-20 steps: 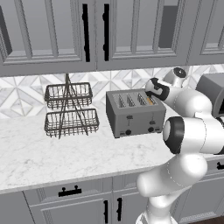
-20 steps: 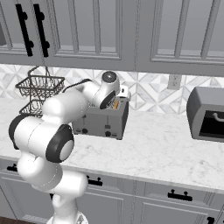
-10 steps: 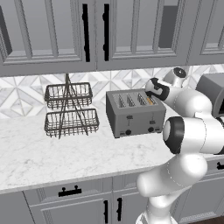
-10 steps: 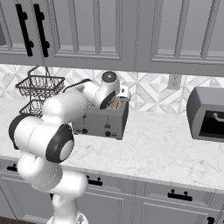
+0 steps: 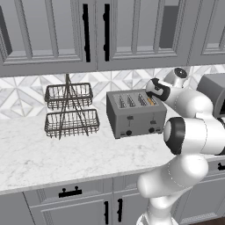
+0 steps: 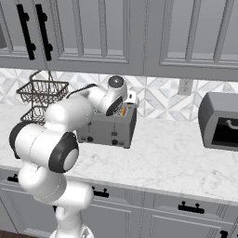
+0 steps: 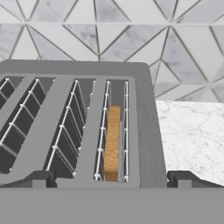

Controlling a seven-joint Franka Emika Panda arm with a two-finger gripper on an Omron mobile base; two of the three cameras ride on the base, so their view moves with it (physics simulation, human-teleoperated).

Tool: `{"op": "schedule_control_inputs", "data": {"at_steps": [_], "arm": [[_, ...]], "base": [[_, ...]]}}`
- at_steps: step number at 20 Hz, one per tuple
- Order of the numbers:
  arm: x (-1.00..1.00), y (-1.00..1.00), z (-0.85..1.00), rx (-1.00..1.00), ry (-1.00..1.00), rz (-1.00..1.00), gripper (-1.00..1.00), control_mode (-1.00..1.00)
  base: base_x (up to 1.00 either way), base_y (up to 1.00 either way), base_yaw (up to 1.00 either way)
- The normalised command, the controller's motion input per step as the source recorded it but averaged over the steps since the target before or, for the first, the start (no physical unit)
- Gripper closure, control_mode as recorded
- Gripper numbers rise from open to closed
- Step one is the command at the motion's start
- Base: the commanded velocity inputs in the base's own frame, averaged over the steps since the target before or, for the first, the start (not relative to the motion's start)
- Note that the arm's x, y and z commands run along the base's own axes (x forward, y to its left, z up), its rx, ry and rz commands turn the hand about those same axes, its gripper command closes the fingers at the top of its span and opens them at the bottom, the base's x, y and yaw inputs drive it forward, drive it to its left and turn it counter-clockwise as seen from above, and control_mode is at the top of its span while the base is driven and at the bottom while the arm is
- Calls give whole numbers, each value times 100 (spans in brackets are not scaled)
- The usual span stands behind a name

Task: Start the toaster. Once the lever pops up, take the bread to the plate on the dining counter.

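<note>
The toaster [image 5: 135,114] stands on the marble worktop [image 5: 66,154], right of a wire basket rack [image 5: 70,110]. The bread [image 7: 113,142] sits in its rightmost slot. The gripper [image 7: 111,178] hovers above it with fingers wide apart, probably not touching.

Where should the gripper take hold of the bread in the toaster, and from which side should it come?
Grip the bread by its top crust edge, coming straight down from above. It stands on edge in the toaster's rightmost slot, so only that edge is reachable; the pads should close on its flat faces.
</note>
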Motion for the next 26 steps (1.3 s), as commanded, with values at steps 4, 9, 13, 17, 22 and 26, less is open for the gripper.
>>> {"op": "schedule_control_inputs", "data": {"at_steps": [4, 9, 13, 17, 22, 26], "arm": [[0, 0, 0, 0, 0, 0, -100, -100], [0, 0, 0, 0, 0, 0, -100, -100], [0, 0, 0, 0, 0, 0, -100, -100], [0, 0, 0, 0, 0, 0, -100, -100], [0, 0, 0, 0, 0, 0, -100, -100], [0, 0, 0, 0, 0, 0, -100, -100]], "base": [[0, 0, 0], [0, 0, 0], [0, 0, 0], [0, 0, 0], [0, 0, 0], [0, 0, 0]]}}
